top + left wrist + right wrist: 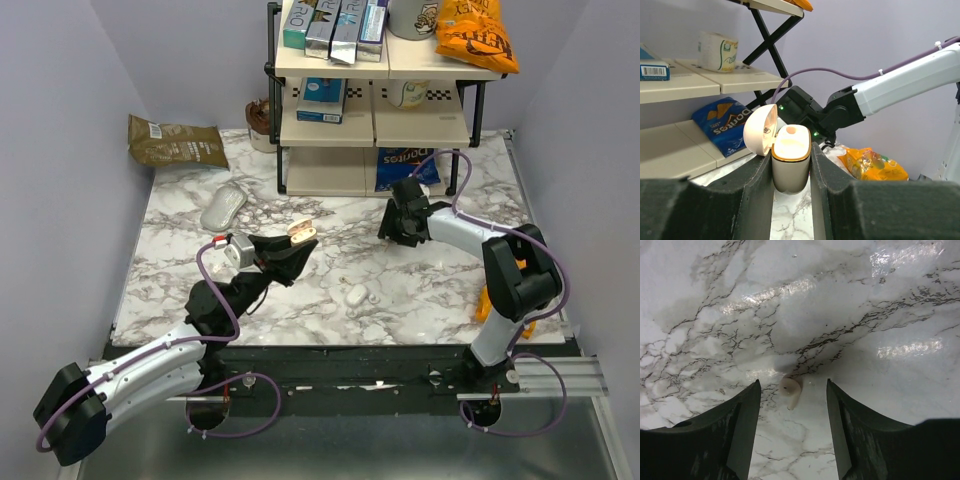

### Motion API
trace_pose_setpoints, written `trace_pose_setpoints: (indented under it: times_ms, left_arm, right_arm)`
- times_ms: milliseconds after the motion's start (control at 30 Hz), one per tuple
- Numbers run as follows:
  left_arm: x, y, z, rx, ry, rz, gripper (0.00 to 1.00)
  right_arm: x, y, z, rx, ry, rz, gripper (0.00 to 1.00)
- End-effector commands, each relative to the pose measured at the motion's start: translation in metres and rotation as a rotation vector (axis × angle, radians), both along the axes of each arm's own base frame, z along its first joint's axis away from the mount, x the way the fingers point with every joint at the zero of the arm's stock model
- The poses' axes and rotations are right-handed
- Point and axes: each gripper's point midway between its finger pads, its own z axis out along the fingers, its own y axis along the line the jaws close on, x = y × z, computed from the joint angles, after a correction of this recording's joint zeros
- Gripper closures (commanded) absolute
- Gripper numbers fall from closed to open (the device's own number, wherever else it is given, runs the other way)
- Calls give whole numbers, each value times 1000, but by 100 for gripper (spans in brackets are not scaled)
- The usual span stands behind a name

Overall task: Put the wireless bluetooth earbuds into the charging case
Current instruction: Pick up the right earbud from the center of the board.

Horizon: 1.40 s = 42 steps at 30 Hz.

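Observation:
My left gripper (791,167) is shut on the charging case (790,165), holding it upright above the marble table. The case's lid (760,131) is flipped open to the left, and a small beige rounded piece (791,131) sits in its top. From above, the case (302,234) shows at the tip of the left gripper (292,246). One white earbud (789,390) lies on the marble between the fingers of my open right gripper (793,383), closer to the left finger and touching neither. In the top view the right gripper (398,232) hides that earbud.
A grey oval container (223,208) lies at the back left. A small white oval object (356,295) rests near the front centre. A shelf rack (375,110) with boxes and snack bags stands at the back. A brown bag (175,142) lies back left, an orange packet (487,300) beside the right arm.

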Motion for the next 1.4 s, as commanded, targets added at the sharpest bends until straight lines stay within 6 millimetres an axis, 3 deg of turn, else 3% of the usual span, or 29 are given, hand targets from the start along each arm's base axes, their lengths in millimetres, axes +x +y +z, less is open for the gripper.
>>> trace_pose_setpoints:
  times_ms: [0, 400, 767, 1367]
  left_arm:
    - [-6, -2, 1, -14, -7, -26, 100]
    - [-4, -6, -6, -3, 26, -39, 100]
    - [-4, -8, -7, 2, 33, -47, 100]
    - [-13, -9, -4, -9, 30, -75, 100]
  right_arm:
    - [4, 3, 1, 16, 1, 12, 37]
    - [3, -1, -17, -33, 23, 40, 37]
    - [-3, -6, -27, -60, 38, 54, 50]
    - [-24, -2, -34, -206, 51, 152, 50]
